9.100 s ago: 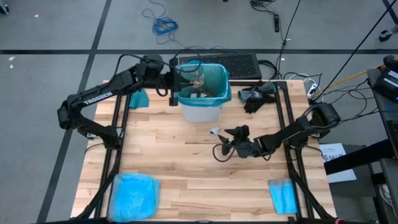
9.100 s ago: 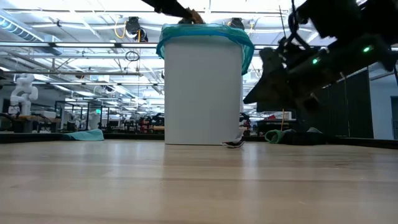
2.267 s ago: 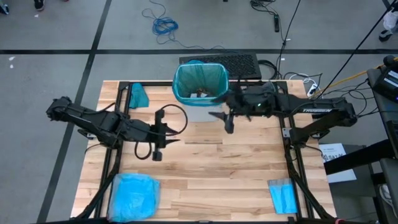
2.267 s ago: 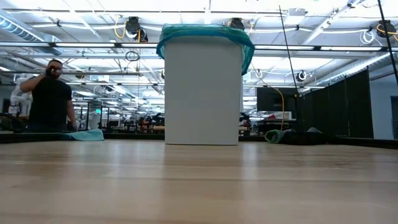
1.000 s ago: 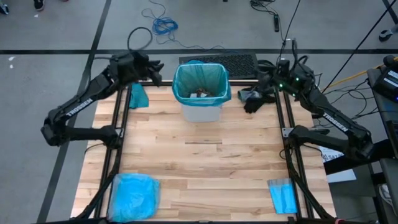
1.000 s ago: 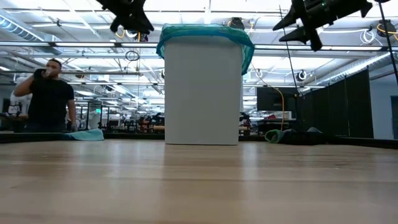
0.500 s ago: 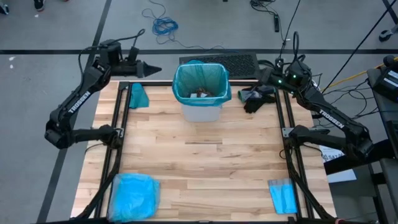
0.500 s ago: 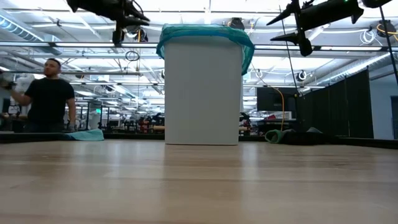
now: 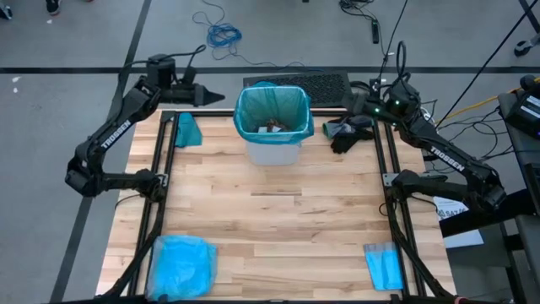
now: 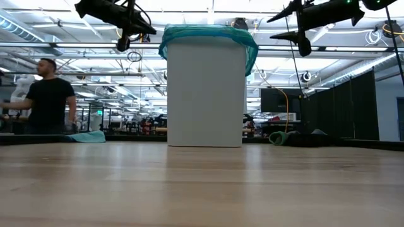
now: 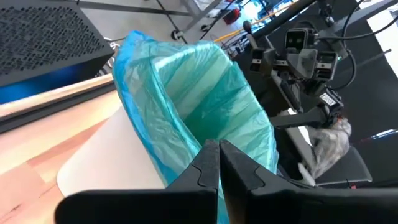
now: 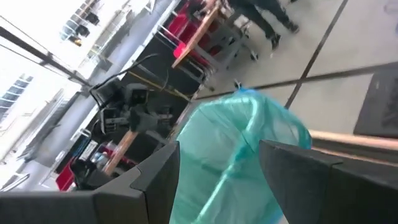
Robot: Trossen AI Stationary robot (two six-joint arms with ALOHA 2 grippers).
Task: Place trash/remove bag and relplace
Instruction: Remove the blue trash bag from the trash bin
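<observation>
A white bin stands at the table's far middle, lined with the teal-green bag, whose rim folds over the bin's top edge. Some trash lies inside. My left gripper hovers shut just left of the bag's rim, at rim height, pointing at it. My right gripper hovers open to the right of the bin, with the bag's rim ahead between its spread fingers. Neither touches the bag.
A teal crumple lies at the far left, a dark bundle at the far right. A pale blue bag and a folded blue sheet lie at the near corners. A person stands beyond the table.
My left gripper has shut, rolled about its own axis and pulled back from over the bin to just left of its rim. My right gripper has risen from low over the table to the right of the bin's rim, turning on the way, and stays open. The bin and bag have not moved.
</observation>
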